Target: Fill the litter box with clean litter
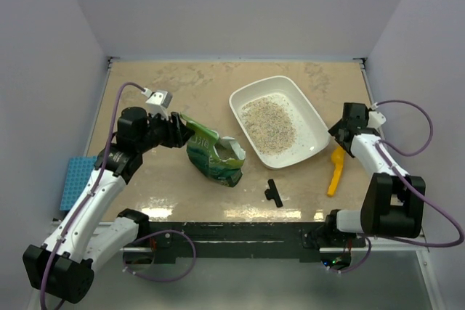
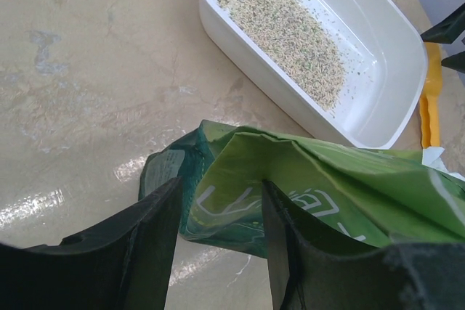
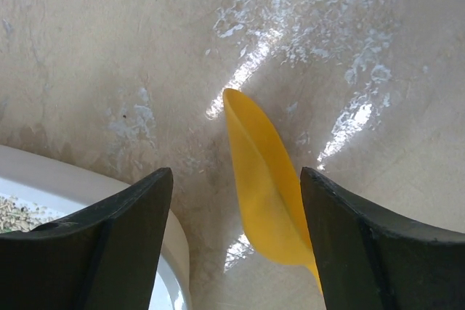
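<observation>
The white litter box (image 1: 309, 110) lies at centre right with a thin spread of clean litter (image 1: 269, 123) on its floor, also clear in the left wrist view as litter (image 2: 287, 30). A crinkled green bag (image 1: 213, 154) rests left of the box, its torn mouth toward it. My left gripper (image 1: 183, 130) is part open around the bag's raised far end, a fold of bag (image 2: 334, 179) filling the gap at the tips. My right gripper (image 3: 236, 173) hangs open just right of the box rim (image 3: 87, 186), its fingers straddling the yellow scoop (image 3: 265, 179) without touching it.
The yellow scoop (image 1: 336, 172) lies on the table along the box's right side. A small black clip (image 1: 274, 192) sits near the front edge. A blue block (image 1: 73, 183) sits off the table's left edge. Grey walls enclose the table.
</observation>
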{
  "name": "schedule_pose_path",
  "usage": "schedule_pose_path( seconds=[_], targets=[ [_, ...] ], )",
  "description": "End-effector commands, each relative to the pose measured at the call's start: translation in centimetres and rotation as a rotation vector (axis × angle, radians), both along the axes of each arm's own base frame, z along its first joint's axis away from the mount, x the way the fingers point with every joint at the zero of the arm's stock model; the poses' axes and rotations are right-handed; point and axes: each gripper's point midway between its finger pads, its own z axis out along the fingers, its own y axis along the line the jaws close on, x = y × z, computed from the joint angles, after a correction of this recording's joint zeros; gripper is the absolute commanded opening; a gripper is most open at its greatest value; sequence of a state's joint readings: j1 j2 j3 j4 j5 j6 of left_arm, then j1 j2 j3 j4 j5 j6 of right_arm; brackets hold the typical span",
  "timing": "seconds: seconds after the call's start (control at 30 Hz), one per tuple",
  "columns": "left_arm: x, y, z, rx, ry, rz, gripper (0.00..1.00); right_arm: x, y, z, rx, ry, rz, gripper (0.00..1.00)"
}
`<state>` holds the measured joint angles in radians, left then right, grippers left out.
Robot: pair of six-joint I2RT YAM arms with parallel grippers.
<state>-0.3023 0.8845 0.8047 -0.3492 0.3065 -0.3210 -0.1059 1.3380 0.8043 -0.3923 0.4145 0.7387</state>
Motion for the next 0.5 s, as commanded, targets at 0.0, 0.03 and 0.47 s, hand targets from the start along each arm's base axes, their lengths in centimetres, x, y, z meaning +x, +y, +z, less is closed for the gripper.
schedule_pose_path(
  seconds=[0.0, 0.03, 0.47],
  targets=[
    [0.5, 0.2, 0.6, 0.018, -0.032, 0.008, 0.52, 1.6, 0.0, 0.7, 0.005, -0.05, 0.024, 0.71],
    [0.5, 0.2, 0.5, 0.021, -0.03, 0.009, 0.52, 1.6, 0.1, 0.2, 0.008, -0.032, 0.028, 0.69],
    [0.5, 0.3, 0.3, 0.032, -0.027, 0.008, 0.52, 0.2, 0.0, -1.8, 0.003, 0.06, 0.03, 0.0]
  ],
)
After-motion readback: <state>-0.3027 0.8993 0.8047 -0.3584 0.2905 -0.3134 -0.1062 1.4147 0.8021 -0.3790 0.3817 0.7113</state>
